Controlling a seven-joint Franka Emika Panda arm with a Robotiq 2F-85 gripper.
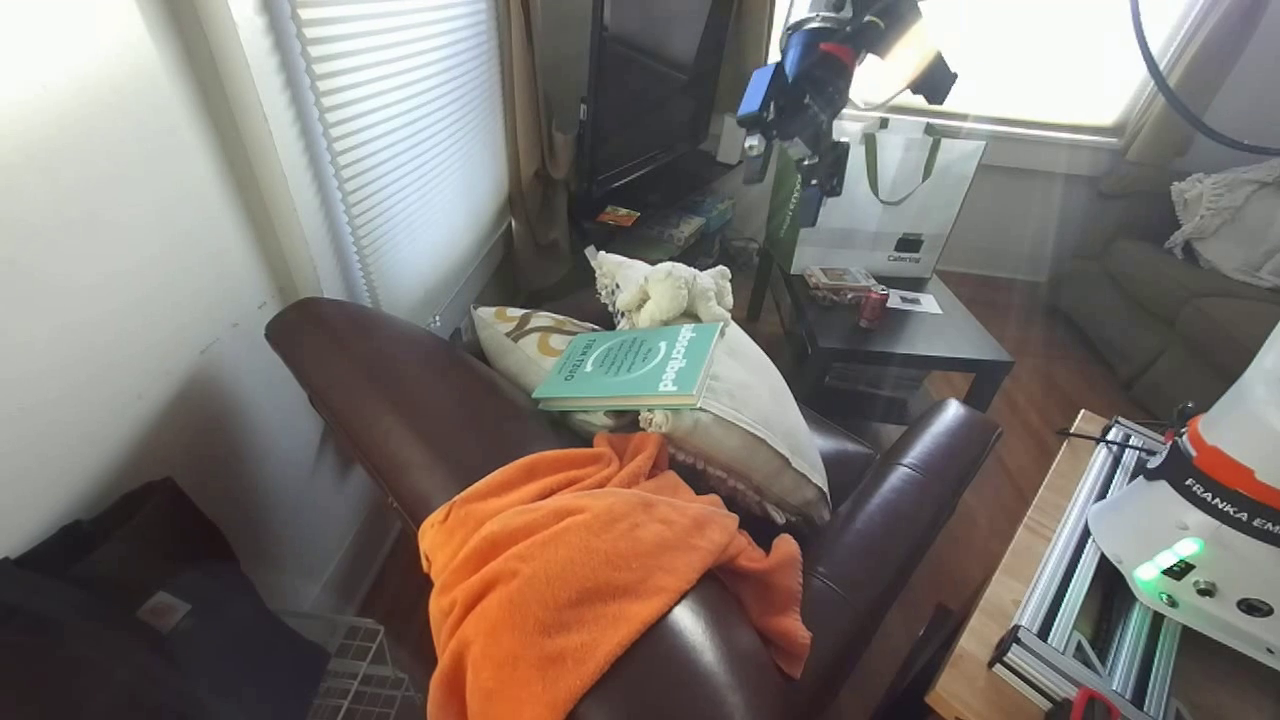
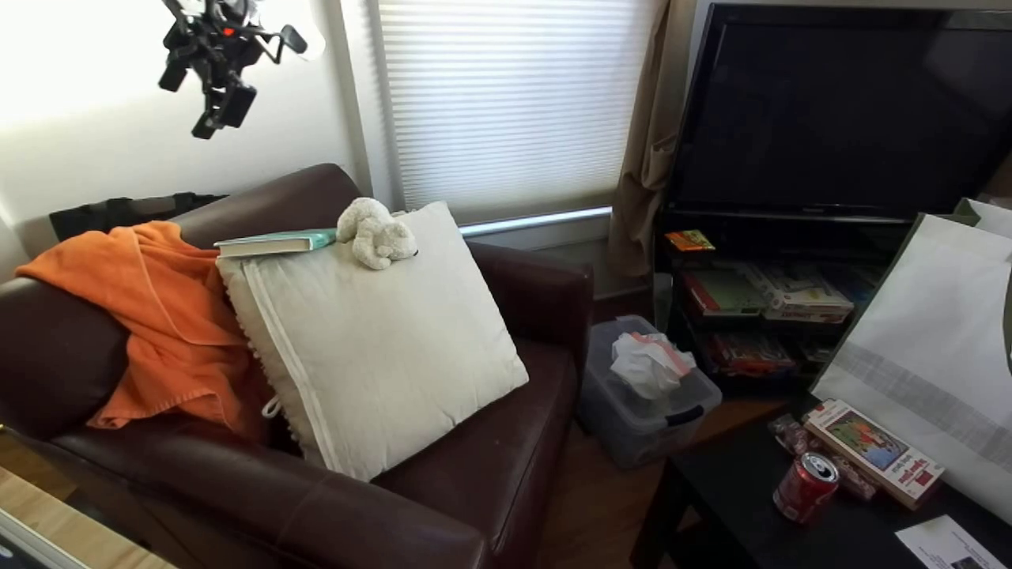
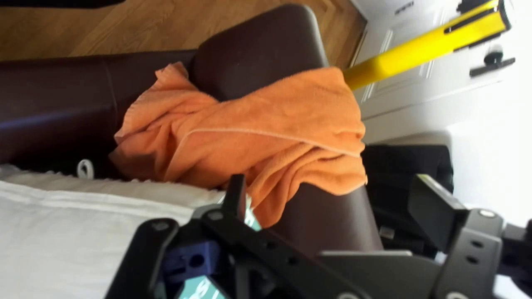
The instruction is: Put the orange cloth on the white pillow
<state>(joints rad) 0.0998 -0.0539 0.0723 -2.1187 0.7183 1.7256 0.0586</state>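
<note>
1. Wrist view: cloth (image 3: 249, 143) mid-frame, draped over the chair (image 3: 262, 54); gripper (image 3: 337, 198), lower right, parted wide, holding nothing.
2. Probably soft, light, floppy: pinch a raised fold (image 3: 316, 164) right of centre, not a flat stretch.

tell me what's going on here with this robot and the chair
Nothing is being handled right now: the robot's tool hangs open and empty in the air above the brown armchair. The orange cloth lies draped over the chair's back, not on the white pillow, which leans in the seat. A teal book and a white stuffed toy rest on the pillow's upper part. The cloth has yet to be put there.
</note>
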